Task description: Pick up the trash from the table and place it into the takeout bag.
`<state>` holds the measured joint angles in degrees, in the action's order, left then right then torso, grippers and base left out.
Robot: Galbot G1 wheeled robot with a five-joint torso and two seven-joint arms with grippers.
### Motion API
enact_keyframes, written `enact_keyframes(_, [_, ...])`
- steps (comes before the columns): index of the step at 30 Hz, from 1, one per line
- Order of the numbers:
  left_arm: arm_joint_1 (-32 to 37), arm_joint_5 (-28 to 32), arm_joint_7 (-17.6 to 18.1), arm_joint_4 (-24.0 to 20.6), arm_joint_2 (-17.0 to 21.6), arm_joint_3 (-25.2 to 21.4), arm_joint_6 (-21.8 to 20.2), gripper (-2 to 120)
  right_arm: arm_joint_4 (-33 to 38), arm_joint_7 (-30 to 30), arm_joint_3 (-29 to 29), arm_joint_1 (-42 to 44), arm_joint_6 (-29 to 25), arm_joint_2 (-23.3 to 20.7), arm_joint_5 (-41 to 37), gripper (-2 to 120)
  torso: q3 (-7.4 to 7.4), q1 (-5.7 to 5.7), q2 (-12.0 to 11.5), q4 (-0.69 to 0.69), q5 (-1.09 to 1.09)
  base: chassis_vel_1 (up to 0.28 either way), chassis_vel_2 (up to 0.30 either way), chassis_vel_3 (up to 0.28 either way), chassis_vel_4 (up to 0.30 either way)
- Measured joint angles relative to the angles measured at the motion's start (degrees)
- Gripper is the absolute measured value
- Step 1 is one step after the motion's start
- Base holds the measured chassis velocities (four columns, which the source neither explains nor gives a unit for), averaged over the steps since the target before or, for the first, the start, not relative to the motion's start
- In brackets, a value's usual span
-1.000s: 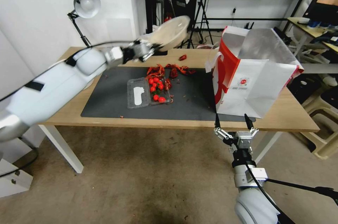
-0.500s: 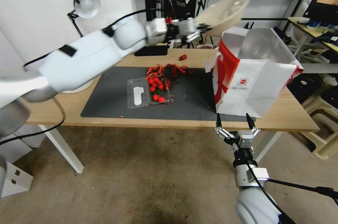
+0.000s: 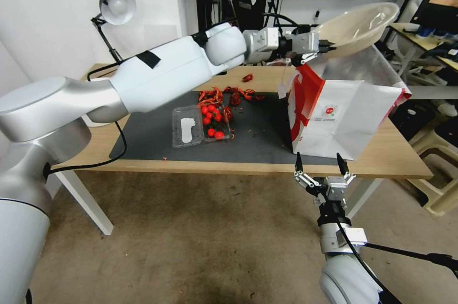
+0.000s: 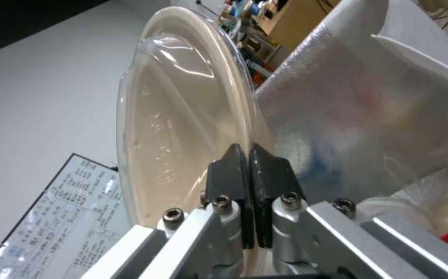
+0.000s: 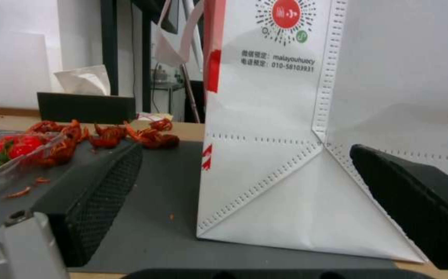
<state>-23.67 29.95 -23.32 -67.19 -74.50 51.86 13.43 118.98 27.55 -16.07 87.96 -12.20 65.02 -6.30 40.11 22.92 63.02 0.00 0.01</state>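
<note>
A beige shallow bowl hangs tilted over the open top of the takeout bag, with my left gripper shut on its rim. The left wrist view has the two fingers pinched on the bowl's edge, beside the bag's foil lining. Red shell litter lies on the dark mat of the table. My right gripper stands open at the table's front edge, below the bag, pads apart.
A clear clamshell tray of cherry tomatoes sits open mid-mat, left of the bag. A desk lamp stands at the table's back left. A black tissue box stands behind the litter. Stools and desks crowd the right.
My left arm has swung to the right with the bowl, from above the back of the mat to over the bag's opening. The right gripper has barely moved.
</note>
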Motion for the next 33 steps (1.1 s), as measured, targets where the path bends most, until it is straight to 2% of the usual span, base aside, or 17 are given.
enact_keyframes(4, [0.4,-0.1,0.4,0.4,-0.5,0.4,0.3,8,-0.1,0.0,-0.1,0.0,-0.1,0.0,0.0,100,0.0,0.0,0.0,0.01,0.0,0.0,0.0,0.0,0.0])
enact_keyframes(6, [0.5,0.0,1.0,0.3,-0.5,0.5,0.4,21,-0.1,0.0,-0.1,0.0,-0.2,0.0,0.0,100,0.0,0.0,0.0,0.0,0.0,0.0,0.0,0.0,0.0])
enact_keyframes(8, [0.5,0.0,1.2,0.3,-0.5,0.6,0.4,24,-0.1,0.0,-0.1,0.0,-0.2,0.0,0.0,100,0.0,0.0,0.0,0.0,0.0,0.0,0.0,0.0,0.0])
enact_keyframes(11, [0.6,0.1,1.8,0.0,-0.1,0.3,0.4,39,-0.2,0.0,-0.1,-0.1,-0.2,0.1,0.0,100,0.0,0.0,0.0,0.0,0.0,0.0,0.0,0.0,0.0])
enact_keyframes(12, [0.6,0.1,1.8,0.0,-0.1,0.3,0.4,39,-0.2,0.0,-0.1,-0.1,-0.2,0.1,0.0,100,0.0,0.0,0.0,0.0,0.0,0.0,0.0,0.0,0.0])
enact_keyframes(16, [2.0,3.1,3.8,-1.6,2.0,-1.4,-1.5,57,-0.2,0.0,-0.1,-0.1,-0.2,0.1,0.0,100,0.0,0.0,0.0,-0.01,0.0,0.0,0.0,0.0,0.0])
enact_keyframes(17, [2.0,3.1,3.8,-1.6,2.0,-1.4,-1.5,57,-0.2,0.0,-0.1,-0.1,-0.2,0.1,0.0,100,0.0,0.0,0.0,-0.01,0.0,0.0,0.0,0.0,0.0])
enact_keyframes(19, [3.8,7.1,7.8,-3.5,4.4,-2.3,-3.3,67,-0.2,0.0,0.0,-0.1,-0.2,0.2,0.2,100,-0.01,0.0,0.0,0.0,-0.02,0.0,0.0,0.0,0.0])
enact_keyframes(20, [3.8,7.1,7.8,-3.5,4.4,-2.3,-3.3,67,-0.2,0.0,0.0,-0.1,-0.2,0.2,0.2,100,-0.01,0.0,0.0,0.0,-0.02,0.0,0.0,0.0,0.0])
enact_keyframes(22, [5.8,10.0,10.1,-4.9,6.8,-3.7,-4.5,78,-0.2,0.0,0.1,-0.1,-0.2,0.2,0.2,100,0.0,0.0,0.0,0.0,-0.02,0.0,0.0,0.0,0.0])
enact_keyframes(24, [8.6,11.2,11.5,-5.7,9.5,-7.1,-5.1,87,-0.2,0.0,0.1,-0.1,-0.2,0.2,0.4,100,0.0,0.0,0.0,0.01,-0.02,0.0,0.0,0.0,0.0])
enact_keyframes(28, [11.3,11.7,12.8,-6.0,11.8,-10.4,-5.5,96,-0.2,0.0,0.1,0.0,-0.2,0.2,0.5,100,0.0,0.0,0.0,0.01,-0.04,0.0,0.0,0.0,0.0])
enact_keyframes(33, [14.8,13.3,15.5,-7.3,14.8,-14.1,-6.7,100,-0.2,0.0,0.3,0.0,-0.1,0.3,0.6,100,0.0,0.0,0.0,0.02,-0.03,0.0,0.0,0.0,0.0])
